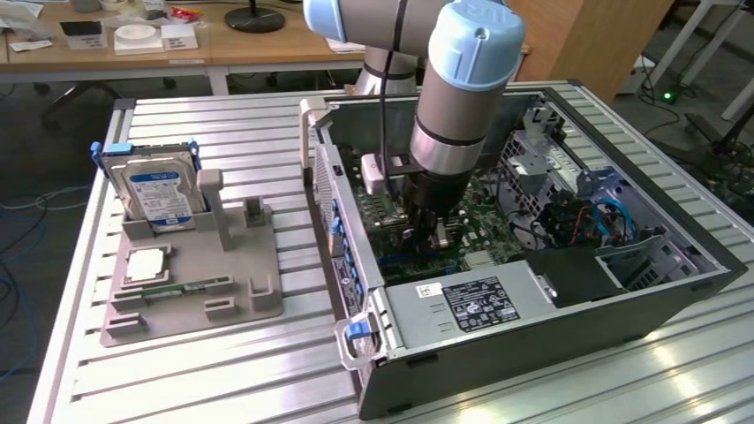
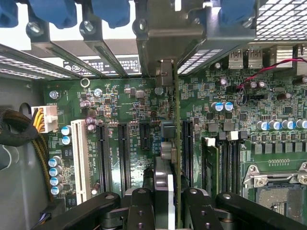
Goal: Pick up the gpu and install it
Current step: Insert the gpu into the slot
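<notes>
While the gpu point(image 2: 175, 143) is held edge-on above the motherboard point(image 2: 144, 110) slots inside the case point(image 1: 659, 291), it is pinched by the hand point(image 2: 165, 201); stiff, light and fragile, it is judged best gripped along its upper edge.

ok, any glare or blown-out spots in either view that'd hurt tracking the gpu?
Exterior view: bright reflections streak the slatted table near the case; the motherboard sits in shade under the arm. Wrist view: light behind the rear slot brackets is blown out white; the gpu, edge-on in the tool, is evenly lit.
</notes>
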`<state>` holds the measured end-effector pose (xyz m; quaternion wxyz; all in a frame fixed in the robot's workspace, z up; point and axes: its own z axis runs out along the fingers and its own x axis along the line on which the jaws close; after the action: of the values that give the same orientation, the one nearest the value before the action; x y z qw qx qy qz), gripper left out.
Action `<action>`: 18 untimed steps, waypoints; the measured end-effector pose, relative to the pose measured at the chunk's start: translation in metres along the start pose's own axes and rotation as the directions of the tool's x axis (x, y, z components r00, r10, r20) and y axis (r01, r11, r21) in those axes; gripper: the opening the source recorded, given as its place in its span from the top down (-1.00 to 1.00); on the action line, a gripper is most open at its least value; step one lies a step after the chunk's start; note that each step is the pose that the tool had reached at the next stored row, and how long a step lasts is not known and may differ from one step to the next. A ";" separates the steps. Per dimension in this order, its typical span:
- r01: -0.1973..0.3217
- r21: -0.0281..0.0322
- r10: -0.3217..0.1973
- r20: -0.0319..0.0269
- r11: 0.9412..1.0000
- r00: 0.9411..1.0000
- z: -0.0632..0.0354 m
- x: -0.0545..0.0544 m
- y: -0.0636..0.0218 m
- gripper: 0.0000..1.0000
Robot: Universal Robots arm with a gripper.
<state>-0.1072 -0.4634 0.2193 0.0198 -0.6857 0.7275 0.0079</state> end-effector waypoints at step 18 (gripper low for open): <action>0.000 0.000 0.000 0.000 1.000 1.000 0.0043 0.000 0.0000 0.44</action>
<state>-0.1072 -0.4633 0.2150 0.0198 -0.6857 0.7276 0.0080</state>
